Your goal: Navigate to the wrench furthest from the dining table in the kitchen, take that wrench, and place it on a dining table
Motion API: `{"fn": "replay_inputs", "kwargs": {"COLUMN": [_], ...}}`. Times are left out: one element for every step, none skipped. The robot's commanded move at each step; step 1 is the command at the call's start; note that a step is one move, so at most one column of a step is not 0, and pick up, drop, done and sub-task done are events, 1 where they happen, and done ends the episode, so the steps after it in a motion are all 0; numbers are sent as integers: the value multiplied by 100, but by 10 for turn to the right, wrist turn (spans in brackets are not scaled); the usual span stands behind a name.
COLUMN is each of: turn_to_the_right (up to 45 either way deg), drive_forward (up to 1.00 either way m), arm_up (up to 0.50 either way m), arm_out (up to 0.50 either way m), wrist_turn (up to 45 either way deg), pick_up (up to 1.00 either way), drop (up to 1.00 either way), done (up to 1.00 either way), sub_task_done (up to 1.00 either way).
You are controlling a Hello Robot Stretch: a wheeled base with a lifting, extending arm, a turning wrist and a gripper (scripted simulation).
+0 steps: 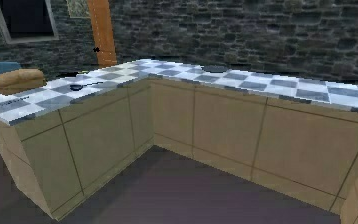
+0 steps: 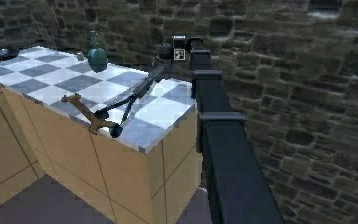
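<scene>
Dim overhead light is hitting the grey-and-white checkered tile table (image 1: 242, 82) brightest; dark rough stone wall (image 1: 277, 35) is sitting murky; grey-framed window (image 1: 22, 18) is showing black.

A bread loaf (image 1: 19, 78) lies at nine o'clock of the checkered counter (image 1: 237, 85); a wooden door (image 1: 102, 30) stands at eleven.

Dark stone walls (image 1: 287, 30) back an L-shaped tan counter (image 1: 227, 125) with grey-white checkered top; a white-framed window (image 1: 22, 18) and orange wooden door (image 1: 102, 30) stand beyond.
</scene>
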Motion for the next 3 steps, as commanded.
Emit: {"fn": "replay_inputs", "kwargs": {"turn_to_the_right": [0,-450,-90], "drive_forward": [0,0,0], "arm_up": [0,0,0], "arm_out": [-48,0,0], "wrist_turn": [0,0,0], "pick_up": [0,0,0], "drop": [0,0,0], "done": [0,0,0], "sub_task_done": [0,0,0]}}
